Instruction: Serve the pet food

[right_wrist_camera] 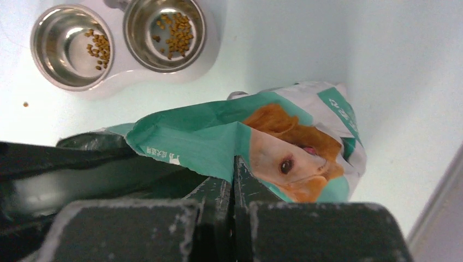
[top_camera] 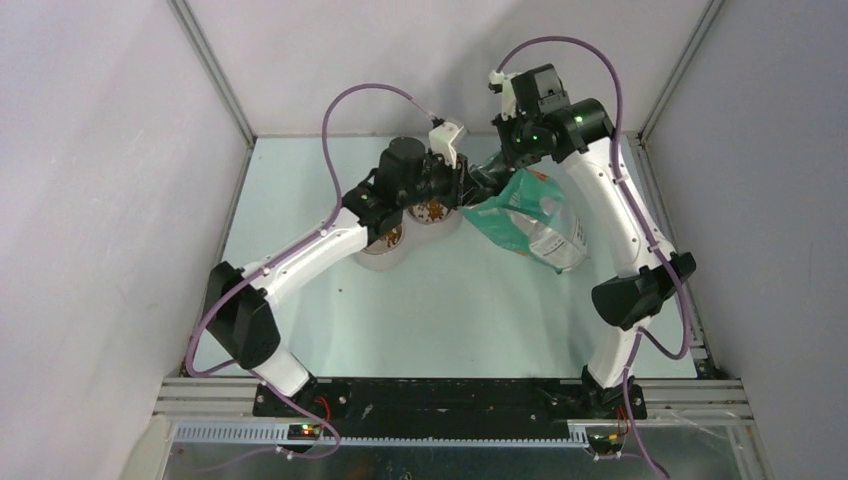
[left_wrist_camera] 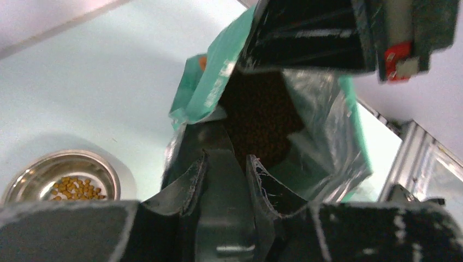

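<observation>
The teal-green and white bag (top_camera: 530,222) lies tilted with its mouth toward the bowls. My right gripper (right_wrist_camera: 233,162) is shut on the bag's (right_wrist_camera: 218,134) torn top edge and holds the mouth open. My left gripper (left_wrist_camera: 226,159) is at that mouth, shut on the handle of a scoop (left_wrist_camera: 218,164) that points into the bag. Dark brown pet food (left_wrist_camera: 262,112) fills the bag's inside. A little pet food (right_wrist_camera: 176,34) lies in the right steel bowl (right_wrist_camera: 164,63), and less pet food (right_wrist_camera: 98,46) in the left bowl (right_wrist_camera: 52,33). The scoop's bowl is hidden.
Both bowls sit in one white stand (right_wrist_camera: 117,79), left of the bag. One stray pellet (right_wrist_camera: 25,103) lies on the table near the stand. Aluminium frame posts (left_wrist_camera: 407,158) and grey walls close in the table's sides.
</observation>
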